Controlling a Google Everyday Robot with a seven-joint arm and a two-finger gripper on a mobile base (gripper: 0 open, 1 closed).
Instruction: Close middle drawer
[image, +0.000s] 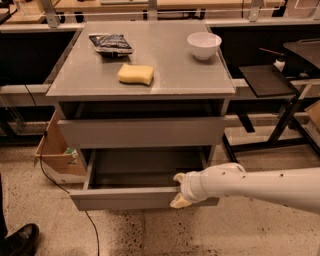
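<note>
Middle drawer (125, 198) stands pulled out; pincer (180, 197) at its front rim's right end, grip unclear.

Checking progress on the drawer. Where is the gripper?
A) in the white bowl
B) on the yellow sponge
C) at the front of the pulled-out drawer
C: the gripper is at the front panel of the middle drawer, which stands pulled out, toward its right end.

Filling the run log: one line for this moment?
middle drawer: open, pulled out | claw: at its front panel's top edge | step: not yet closed
</note>
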